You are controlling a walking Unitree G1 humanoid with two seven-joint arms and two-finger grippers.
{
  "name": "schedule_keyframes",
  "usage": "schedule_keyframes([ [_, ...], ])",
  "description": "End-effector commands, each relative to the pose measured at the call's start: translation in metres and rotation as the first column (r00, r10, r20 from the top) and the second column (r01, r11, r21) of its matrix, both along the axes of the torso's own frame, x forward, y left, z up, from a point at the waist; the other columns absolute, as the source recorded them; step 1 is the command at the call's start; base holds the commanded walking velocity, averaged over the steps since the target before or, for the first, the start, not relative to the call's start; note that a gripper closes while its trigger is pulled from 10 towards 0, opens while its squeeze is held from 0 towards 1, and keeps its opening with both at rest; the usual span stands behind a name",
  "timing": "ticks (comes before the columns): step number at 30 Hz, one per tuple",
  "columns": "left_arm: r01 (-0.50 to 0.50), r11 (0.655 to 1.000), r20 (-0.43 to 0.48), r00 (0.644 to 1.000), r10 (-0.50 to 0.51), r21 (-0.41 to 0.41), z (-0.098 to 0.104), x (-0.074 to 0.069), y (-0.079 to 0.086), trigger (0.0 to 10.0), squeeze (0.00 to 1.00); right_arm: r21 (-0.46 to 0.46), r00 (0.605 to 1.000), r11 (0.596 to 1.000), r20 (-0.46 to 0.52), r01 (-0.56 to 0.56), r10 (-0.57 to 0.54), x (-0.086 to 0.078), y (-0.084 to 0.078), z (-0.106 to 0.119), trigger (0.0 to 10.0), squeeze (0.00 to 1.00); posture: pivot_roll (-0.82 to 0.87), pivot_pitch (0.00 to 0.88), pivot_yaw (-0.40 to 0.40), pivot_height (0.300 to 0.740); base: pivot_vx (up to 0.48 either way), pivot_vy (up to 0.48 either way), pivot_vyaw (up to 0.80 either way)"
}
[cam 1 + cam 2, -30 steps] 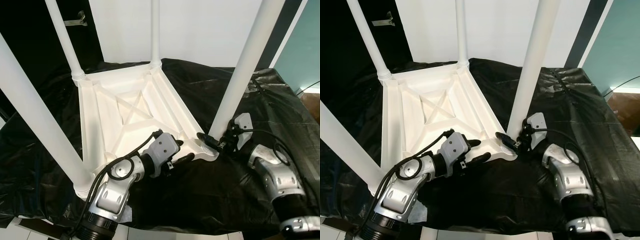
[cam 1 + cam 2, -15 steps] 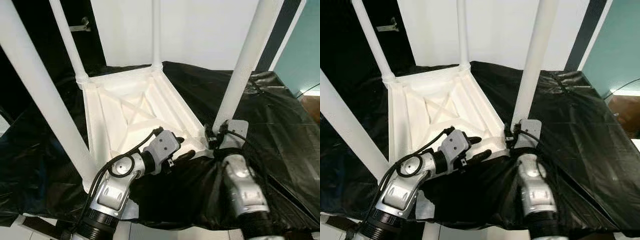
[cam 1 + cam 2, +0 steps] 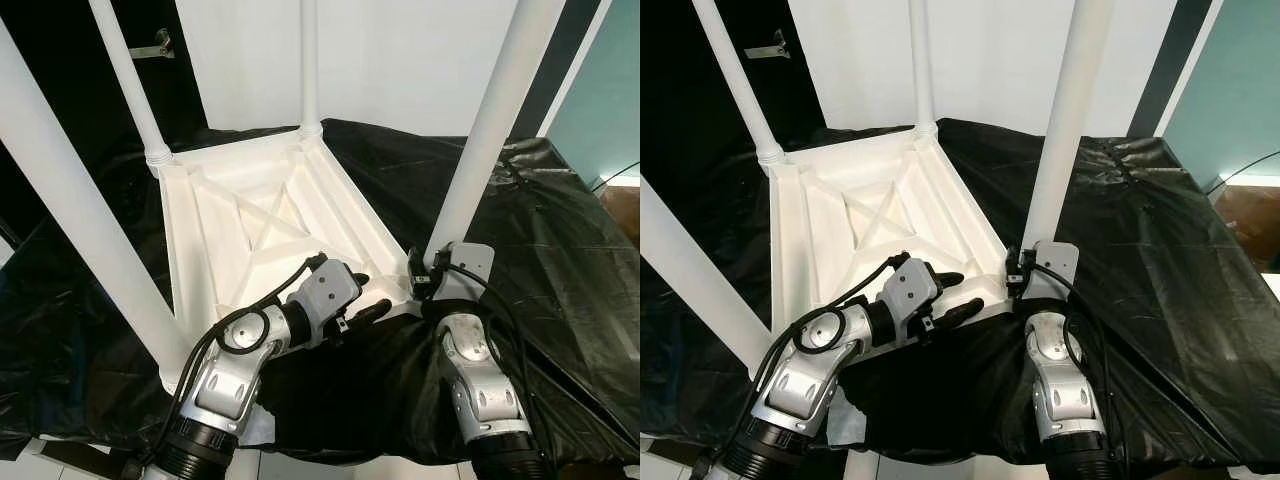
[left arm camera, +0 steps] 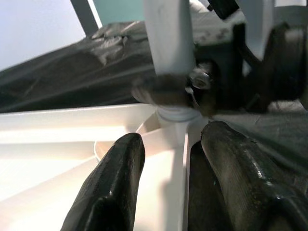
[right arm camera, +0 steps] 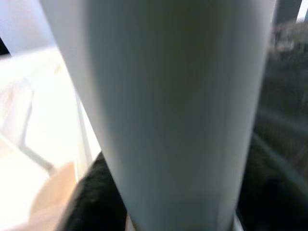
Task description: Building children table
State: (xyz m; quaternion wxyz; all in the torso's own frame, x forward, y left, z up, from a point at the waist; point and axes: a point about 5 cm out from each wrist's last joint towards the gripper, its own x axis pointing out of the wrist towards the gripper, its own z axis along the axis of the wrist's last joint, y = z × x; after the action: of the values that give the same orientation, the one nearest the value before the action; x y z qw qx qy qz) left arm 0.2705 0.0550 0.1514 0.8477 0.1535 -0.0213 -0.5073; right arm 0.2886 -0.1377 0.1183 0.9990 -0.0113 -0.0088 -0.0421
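children's table (image 3: 255,235) lies upside down on a black sheet (image 3: 540,220) spread over the table beneath, its white ribbed underside facing up and four white legs standing from the corners. the near right leg (image 3: 478,150) rises from the corner closest to both arms, and that corner is where the change has come. a second ago the right arm reached in from the right side with its wrist low beside the leg's foot; since then it has swung round to the front, and the right gripper (image 3: 428,283) now sits square against the base of that leg, the wrist view showing the white leg (image 5: 163,110) very close, with dark shapes either side at the bottom. whether its fingers are clamped on the leg or just apart around it, i cannot tell. the left gripper (image 3: 362,297) has barely shifted: its fingers (image 4: 115,178) stand apart, straddling the rim of the frame (image 4: 180,144) just short of the same corner, steadying it by the look of things. to my judgement the right arm has lined up to grip and turn or press this leg home.
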Motion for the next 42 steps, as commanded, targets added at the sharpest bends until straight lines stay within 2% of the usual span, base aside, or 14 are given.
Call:
schedule_keyframes([
  [1,-0.046,0.998,-0.025,0.999,0.046,-0.032,0.000,0.000,0.001,10.0,0.00,0.012,0.999,0.999,0.017,-0.048,0.048,-0.003,-0.002,0.001,10.0,1.00,-0.05,0.000,0.009,0.740,0.000,0.000,0.00],
  [5,-0.047,0.997,-0.053,0.998,0.043,-0.063,0.002,0.000,0.001,10.0,0.00,-0.013,0.992,0.994,0.055,-0.110,0.111,-0.006,-0.006,0.004,10.0,1.00,-0.05,0.000,0.013,0.740,0.000,0.000,0.00],
  [7,-0.022,0.997,-0.046,0.999,0.019,-0.068,0.003,-0.003,0.001,10.0,0.00,-0.003,0.968,0.970,0.075,-0.242,0.241,-0.013,-0.020,0.005,10.0,1.00,-0.06,0.000,0.017,0.740,0.000,0.000,0.00],
  [13,-0.021,0.998,-0.055,0.998,0.018,-0.059,0.002,-0.003,0.003,10.0,0.00,-0.051,0.932,0.932,0.051,-0.358,0.360,-0.016,-0.034,0.007,10.0,1.00,-0.06,0.000,0.020,0.740,0.000,0.000,0.00],
  [14,-0.027,0.998,-0.063,0.998,0.023,-0.062,0.002,-0.002,0.003,10.0,0.00,-0.030,0.915,0.916,0.034,-0.400,0.401,-0.015,-0.039,0.007,10.0,0.25,-0.06,0.000,0.018,0.740,0.000,0.000,0.00],
  [15,-0.029,0.998,-0.060,0.998,0.025,-0.062,0.003,-0.001,0.003,10.0,0.00,-0.039,0.904,0.903,0.024,-0.427,0.428,-0.013,-0.044,0.009,10.0,0.00,-0.06,0.000,0.016,0.740,0.000,0.000,0.00],
  [22,-0.021,0.999,-0.047,0.999,0.019,-0.041,0.003,0.000,0.003,10.0,0.00,-0.060,0.842,0.840,-0.007,-0.539,0.539,0.003,-0.058,0.020,10.0,0.00,-0.06,0.000,0.012,0.740,0.000,0.000,0.00],
  [29,-0.002,0.999,-0.054,0.999,0.000,-0.049,0.004,-0.001,-0.001,10.0,0.00,-0.123,0.731,0.722,-0.065,-0.681,0.679,0.018,-0.049,0.028,10.0,0.00,-0.06,0.000,0.009,0.740,0.000,0.000,0.00],
  [31,-0.002,0.999,-0.054,0.999,0.000,-0.049,0.004,-0.001,-0.001,10.0,0.00,-0.123,0.731,0.722,-0.065,-0.681,0.679,0.018,-0.049,0.028,10.0,0.00,-0.06,0.000,0.009,0.740,0.000,0.000,0.00],
  [32,0.004,0.999,-0.059,0.998,-0.007,-0.050,0.004,-0.001,-0.002,10.0,0.00,-0.130,0.695,0.684,-0.084,-0.718,0.714,0.022,-0.045,0.029,10.0,0.00,-0.05,0.000,0.002,0.740,0.000,0.000,0.00],
  [33,0.004,0.999,-0.059,0.998,-0.007,-0.050,0.004,-0.001,-0.002,10.0,0.00,-0.130,0.695,0.684,-0.084,-0.718,0.714,0.022,-0.045,0.029,10.0,0.00,-0.05,0.000,0.002,0.740,0.000,0.000,0.00],
  [34,0.000,0.999,-0.053,0.999,-0.003,-0.054,0.004,0.000,-0.004,10.0,0.00,-0.134,0.651,0.638,-0.113,-0.758,0.750,0.025,-0.040,0.027,0.0,0.00,-0.05,0.000,-0.014,0.740,0.000,0.000,0.00],
  [38,-0.024,0.998,-0.037,0.999,0.022,-0.058,0.005,0.005,-0.005,10.0,0.00,-0.126,0.597,0.584,-0.161,-0.802,0.786,0.027,-0.039,0.020,0.0,0.00,-0.05,0.000,-0.028,0.740,0.000,0.000,0.00],
  [42,-0.049,0.998,-0.037,0.998,0.047,-0.045,0.003,0.008,-0.002,10.0,0.00,-0.112,0.596,0.585,-0.167,-0.803,0.786,0.026,-0.042,0.017,0.0,0.00,-0.05,0.000,-0.031,0.740,0.000,0.000,0.00],
])
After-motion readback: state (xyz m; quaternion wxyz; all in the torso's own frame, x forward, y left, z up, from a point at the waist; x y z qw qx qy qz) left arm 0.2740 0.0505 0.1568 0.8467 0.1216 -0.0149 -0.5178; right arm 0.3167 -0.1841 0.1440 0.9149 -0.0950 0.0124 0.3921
